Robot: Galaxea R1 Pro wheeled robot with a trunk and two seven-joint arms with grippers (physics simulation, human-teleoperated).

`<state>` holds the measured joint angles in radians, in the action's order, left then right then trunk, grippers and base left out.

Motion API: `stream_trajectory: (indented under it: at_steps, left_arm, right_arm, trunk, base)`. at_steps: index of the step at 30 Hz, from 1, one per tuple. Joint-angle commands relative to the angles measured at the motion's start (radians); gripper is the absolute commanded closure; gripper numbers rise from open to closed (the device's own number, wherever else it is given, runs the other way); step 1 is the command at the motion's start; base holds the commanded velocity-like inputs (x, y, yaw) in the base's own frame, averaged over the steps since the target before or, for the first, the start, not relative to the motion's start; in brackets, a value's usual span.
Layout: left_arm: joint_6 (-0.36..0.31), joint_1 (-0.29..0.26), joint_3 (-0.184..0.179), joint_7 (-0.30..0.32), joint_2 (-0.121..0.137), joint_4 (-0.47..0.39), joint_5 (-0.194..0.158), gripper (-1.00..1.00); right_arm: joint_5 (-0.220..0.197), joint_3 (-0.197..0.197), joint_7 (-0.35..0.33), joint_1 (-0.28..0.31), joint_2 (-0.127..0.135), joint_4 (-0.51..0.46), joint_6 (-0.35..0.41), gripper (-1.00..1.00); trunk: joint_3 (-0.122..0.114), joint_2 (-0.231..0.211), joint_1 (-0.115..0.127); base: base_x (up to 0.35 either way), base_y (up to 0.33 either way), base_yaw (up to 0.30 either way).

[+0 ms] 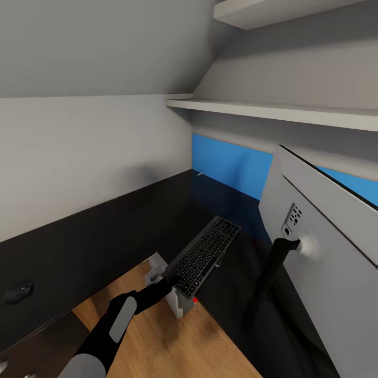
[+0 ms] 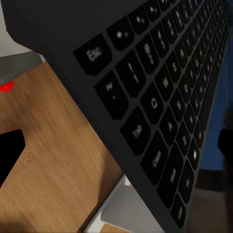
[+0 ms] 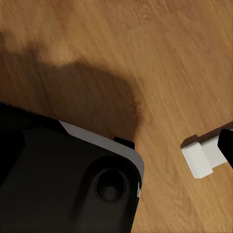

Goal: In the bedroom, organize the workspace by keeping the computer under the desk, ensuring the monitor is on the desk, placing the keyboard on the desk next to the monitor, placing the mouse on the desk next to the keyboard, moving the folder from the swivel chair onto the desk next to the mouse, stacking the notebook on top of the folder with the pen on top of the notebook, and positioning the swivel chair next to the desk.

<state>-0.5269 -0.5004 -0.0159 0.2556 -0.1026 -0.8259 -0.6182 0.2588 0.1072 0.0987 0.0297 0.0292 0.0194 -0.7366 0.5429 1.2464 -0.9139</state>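
Left gripper (image 1: pixel 169 282) sits at the near end of the keyboard (image 1: pixel 205 254), and I judge the fingers clamped on that near short edge: the keyboard hangs in the air, tilted, its near end over the wooden floor (image 1: pixel 157 336) and its far end out over the black counter (image 1: pixel 121 220). In the left wrist view the key rows (image 2: pixel 160 107) run slantwise to the upper right, so the long axis lies at an angle to the fingers and points toward the blue back panel (image 1: pixel 231 163). That is the relation the next move turns on: the keyboard has to travel forward along its own length and slightly right, to come down flat beside the monitor (image 1: pixel 320 205), which stands on the counter to the right with its light-grey back toward me. The left arm is the one on it. The mouse (image 1: pixel 18 291) lies well apart on the counter's left wing. Right wrist camera looks down on floor, a white desk foot (image 3: pixel 201 158) and a black rounded part I cannot identify; whether the right fingers are spread or closed I cannot tell. Risk as I see it: far end catching the monitor stand (image 1: pixel 273 268).
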Motion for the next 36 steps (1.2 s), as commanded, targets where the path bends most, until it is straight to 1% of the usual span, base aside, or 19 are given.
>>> stream_trajectory:
  at_steps: [1,9,28,36]
  left_arm:
    - [-0.005,-0.001,0.001,0.005,0.0,0.001,-0.005,-1.0]
    - [-0.005,0.0,0.001,0.026,0.0,0.011,-0.003,-1.0]
    - [-0.004,-0.001,0.002,0.03,0.001,0.022,-0.003,-1.0]
    - [-0.004,-0.001,0.002,0.03,0.0,0.022,-0.004,-1.0]
  right_arm:
    - [0.005,0.008,0.01,0.001,0.0,0.002,-0.003,-1.0]
    - [0.005,0.008,0.01,0.001,0.0,0.002,-0.003,-1.0]
    - [0.005,0.008,0.01,0.001,0.0,0.003,-0.003,-1.0]
    - [0.005,0.008,0.01,0.001,-0.001,0.004,-0.003,-1.0]
  trunk:
    - [0.001,0.001,0.0]
    - [0.001,0.001,0.0]
    - [0.001,0.001,0.0]
    - [0.001,0.001,0.0]
  base:
    - [0.0,-0.006,0.0]
    - [0.04,-0.002,0.0]
    - [0.016,0.0,0.0]
    - [0.086,-0.037,0.0]
